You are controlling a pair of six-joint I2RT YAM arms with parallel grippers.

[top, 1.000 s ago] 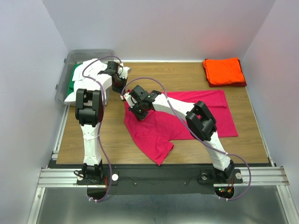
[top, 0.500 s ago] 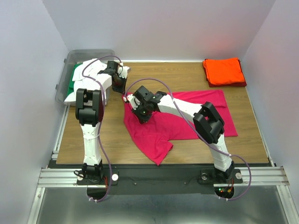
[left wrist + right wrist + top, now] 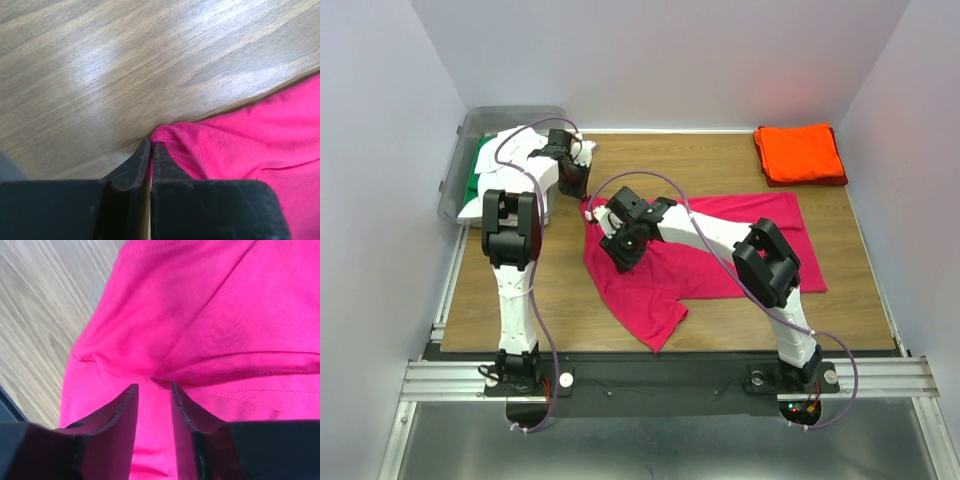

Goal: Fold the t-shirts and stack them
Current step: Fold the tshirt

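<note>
- Pinching the hem corner of the magenta-pink t-shirt (image 3: 655,295) with my left claw (image 3: 151,145), pads pressed together on the cloth, I am pinning that corner low against the counter (image 3: 550,290). As I judge it, this is giving the fabric one fixed end to be smoothed from.
- I am hovering my right claw (image 3: 152,386) low over the same shirt with its jaws standing a little apart. A raised crease is lying just at the tips, and nothing is being gripped between them.
- That shirt is lying spread across the middle of the overhead view. One rumpled end is trailing toward the lower centre, so I am judging the folding as not yet done.
- My left arm is rising from the lower left of the overhead view and reaching up to the upper left. Its wrist is bending down just beside the grey bin (image 3: 460,160), which is holding a white t-shirt (image 3: 505,140) and a green t-shirt (image 3: 480,165).
- My right arm is stretching from the lower right diagonally across the pink cloth, with its claw pointing down near the centre left.
- An orange-red t-shirt (image 3: 800,152) is sitting folded in the upper right corner, well apart from both claws. I am taking it as the start of the stack.
</note>
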